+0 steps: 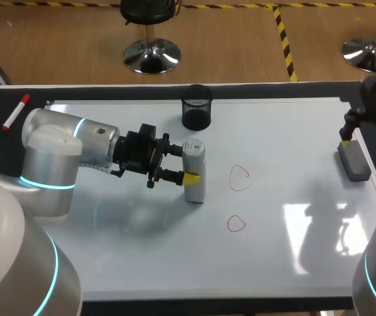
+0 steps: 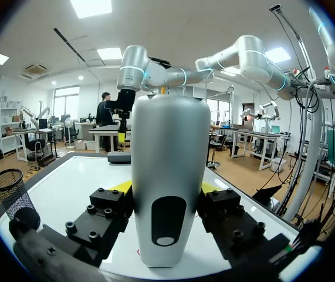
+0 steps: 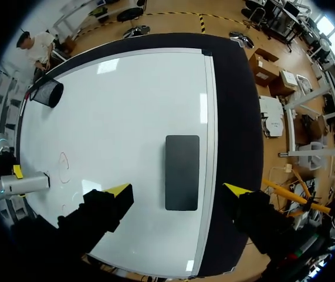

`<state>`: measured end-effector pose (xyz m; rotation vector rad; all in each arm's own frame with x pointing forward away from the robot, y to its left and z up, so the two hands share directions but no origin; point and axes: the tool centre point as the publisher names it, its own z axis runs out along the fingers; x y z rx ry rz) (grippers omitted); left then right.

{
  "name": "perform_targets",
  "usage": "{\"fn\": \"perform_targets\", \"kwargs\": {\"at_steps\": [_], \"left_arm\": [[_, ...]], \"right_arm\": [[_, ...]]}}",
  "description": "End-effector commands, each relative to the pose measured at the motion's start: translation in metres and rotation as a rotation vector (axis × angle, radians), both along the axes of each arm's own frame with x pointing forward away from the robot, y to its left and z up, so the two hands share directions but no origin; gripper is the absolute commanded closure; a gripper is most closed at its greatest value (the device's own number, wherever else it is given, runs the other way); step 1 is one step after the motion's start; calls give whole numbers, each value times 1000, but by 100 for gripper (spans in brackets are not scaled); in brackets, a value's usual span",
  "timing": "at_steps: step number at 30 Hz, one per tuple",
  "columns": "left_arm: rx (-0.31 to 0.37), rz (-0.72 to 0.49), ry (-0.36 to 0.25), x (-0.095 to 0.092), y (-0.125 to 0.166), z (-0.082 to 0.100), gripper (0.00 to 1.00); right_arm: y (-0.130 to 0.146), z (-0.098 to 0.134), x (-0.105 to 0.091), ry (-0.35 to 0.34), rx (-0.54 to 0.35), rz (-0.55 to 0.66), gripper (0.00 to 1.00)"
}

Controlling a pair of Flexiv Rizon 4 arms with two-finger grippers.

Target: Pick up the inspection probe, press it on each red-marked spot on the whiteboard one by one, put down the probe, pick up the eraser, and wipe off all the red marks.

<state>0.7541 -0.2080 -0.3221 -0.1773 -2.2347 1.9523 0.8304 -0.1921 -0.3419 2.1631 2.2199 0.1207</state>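
Head view: a glossy white rectangular whiteboard (image 1: 141, 263) covers the table. My left gripper (image 1: 186, 163), coming in from the left with its fingers level, pinches a white plastic cylindrical inspection probe (image 1: 195, 187) from two sides. The left wrist view confirms a yellow tip pressed against each flank. The probe's long axis is upright, and its base is at or just above the board; I cannot tell which. Two hand-drawn red marks lie beyond the probe, on the side away from the left arm. The nearer red loop (image 1: 240, 178) is just beside the probe, and the second red loop (image 1: 236, 224) is closer to the robot. Pressing likely calls for a short sideways shift first. At the board's right edge, my right gripper (image 1: 367, 139) hovers with its fingers spread wide over a dark grey rectangular eraser (image 1: 353, 161), without touching it.
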Motion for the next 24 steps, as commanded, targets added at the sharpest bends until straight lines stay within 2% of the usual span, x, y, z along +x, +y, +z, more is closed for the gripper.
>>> {"fn": "perform_targets", "kwargs": {"at_steps": [1, 24], "left_arm": [[-3, 0, 0, -2, 1, -7, 100], [-3, 0, 0, -2, 1, -7, 100]], "right_arm": [[-3, -11, 4, 9, 15, 10, 0], [0, -43, 7, 47, 31, 95, 0]]}}
